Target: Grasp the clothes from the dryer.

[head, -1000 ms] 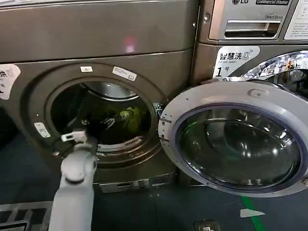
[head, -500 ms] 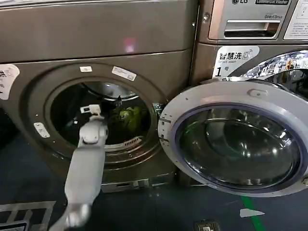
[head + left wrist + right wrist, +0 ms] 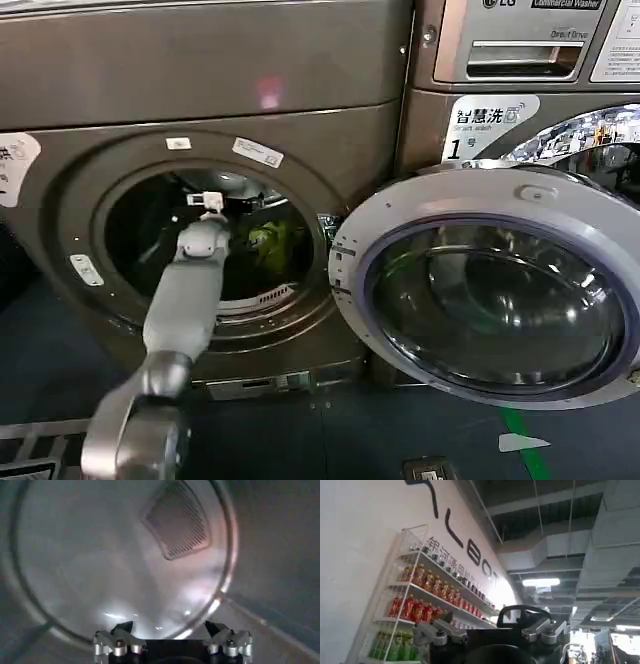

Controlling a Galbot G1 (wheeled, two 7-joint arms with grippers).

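The bronze-brown dryer (image 3: pixel 200 70) stands with its round mouth open and its glass door (image 3: pixel 490 290) swung out to the right. The clothes (image 3: pixel 268 240), a small yellow-green bundle, lie inside the drum toward the right of the mouth. My left arm (image 3: pixel 190 280) reaches in through the mouth, its wrist just left of the clothes and a little higher. In the left wrist view my left gripper (image 3: pixel 167 630) is open with nothing between its fingers, facing the drum's grey back wall (image 3: pixel 100 555). My right gripper (image 3: pixel 490 630) is parked away from the dryer, pointing up at a ceiling.
A second machine with an LG panel (image 3: pixel 520 45) and a chrome door ring (image 3: pixel 590 135) stands to the right, behind the open door. A vent grille (image 3: pixel 177 522) sits in the drum's back wall. A shelf of bottles (image 3: pixel 420 600) shows in the right wrist view.
My left arm has pushed in from the mouth's lower left rim and deeper into the drum, closer to the clothes. The clothes and the door have not moved.
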